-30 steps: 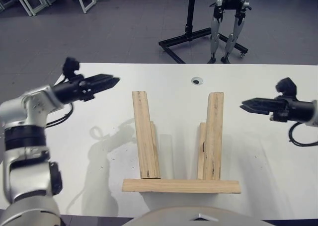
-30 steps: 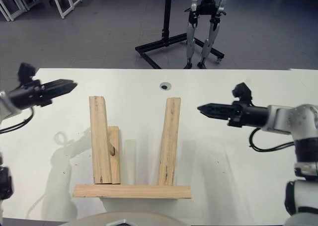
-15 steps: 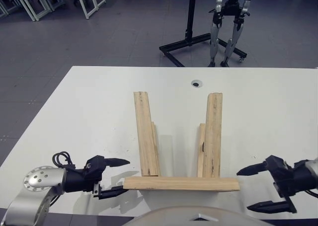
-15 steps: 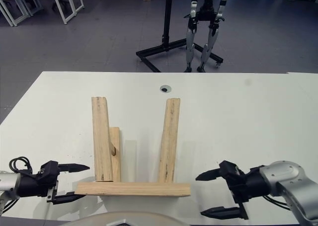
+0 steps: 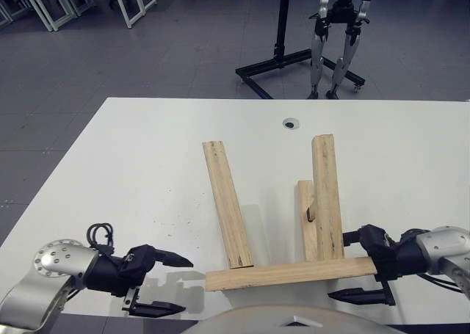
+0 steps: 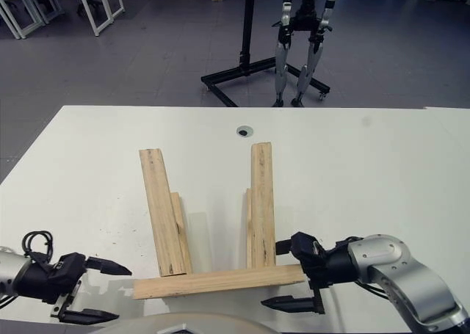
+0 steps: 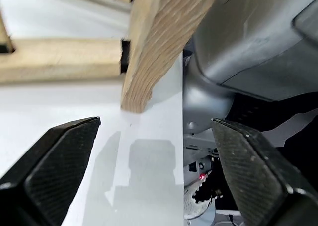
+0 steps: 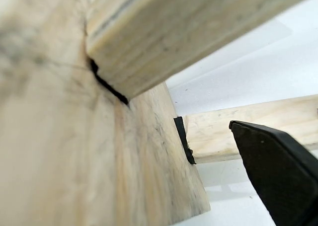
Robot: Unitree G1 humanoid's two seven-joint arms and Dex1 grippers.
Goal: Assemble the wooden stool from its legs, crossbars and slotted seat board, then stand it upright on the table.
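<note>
Right pincer [image 5: 338,266] wide open, straddling seat board [image 5: 279,275] end — left pincer [image 5: 187,285] agape, just beside other end.

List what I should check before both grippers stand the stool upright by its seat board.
1. Left gripper open: ok.
2. Left gripper around the seat board's left end: not ok, it sits short of that end, apart from it.
3. Right gripper straddling the board's right end: ok, one finger on each side.
4. Right gripper closed on the board: not ok, open.
5. Left leg and right leg meeting the board: ok; joint tightness, cannot tell.
</note>
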